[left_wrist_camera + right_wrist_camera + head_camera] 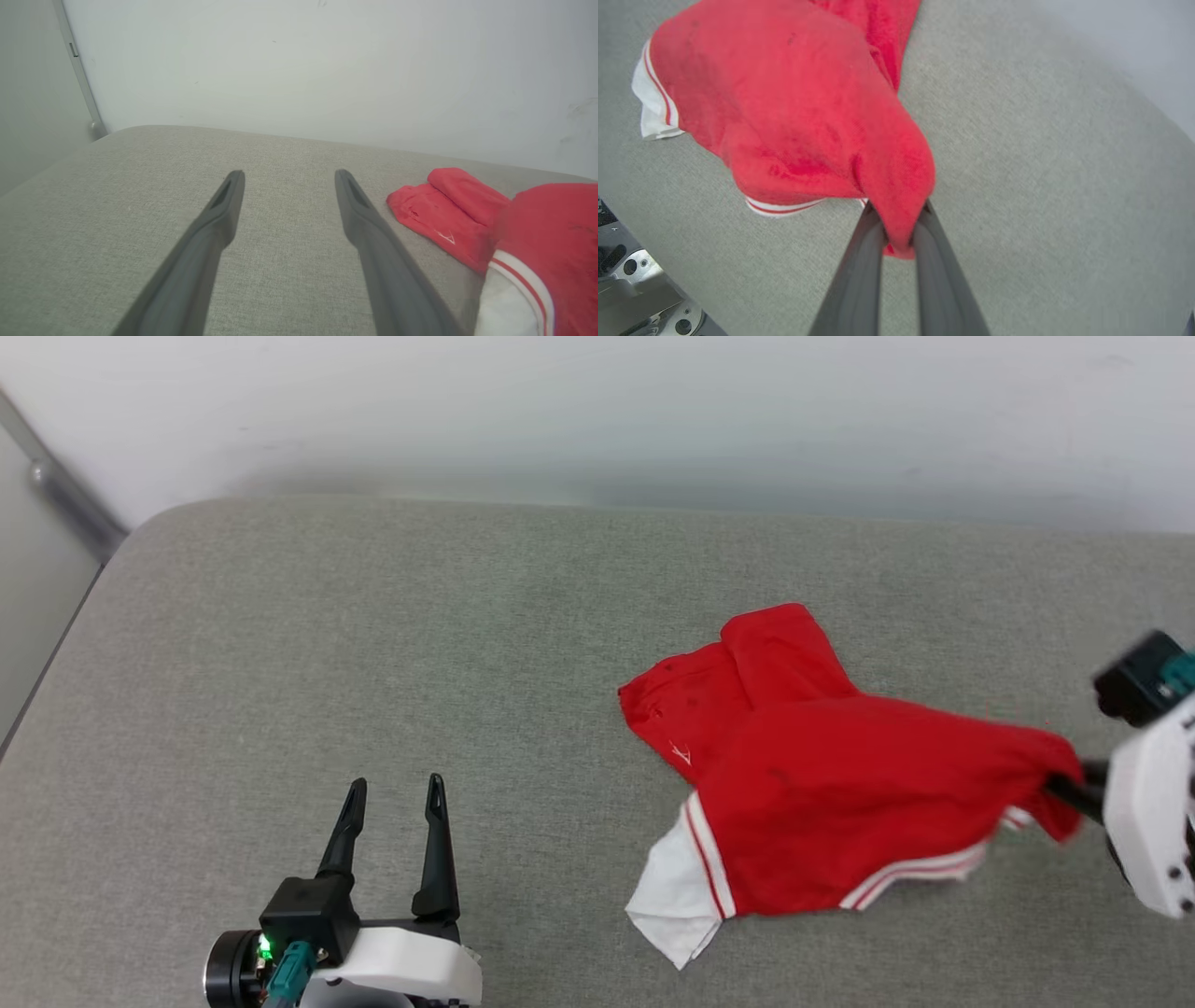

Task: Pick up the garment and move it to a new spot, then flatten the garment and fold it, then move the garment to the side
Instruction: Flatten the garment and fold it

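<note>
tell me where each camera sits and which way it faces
head view: on the head, looking forward and down at the grey padded surface and garment; left gripper lower left, right gripper at the right edge.
left wrist view: on the left wrist, looking along its open fingers toward the wall.
right wrist view: on the right wrist, looking down its fingers, shut on the garment.
shared: all three show the garment.

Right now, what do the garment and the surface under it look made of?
Garment: soft cloth, likely knit, matte red with white striped trim; it drapes and bunches between the right gripper's fingers. Surface: grey woven fabric, matte, fine weave visible, rounded corner; probably padded upholstery.
</note>
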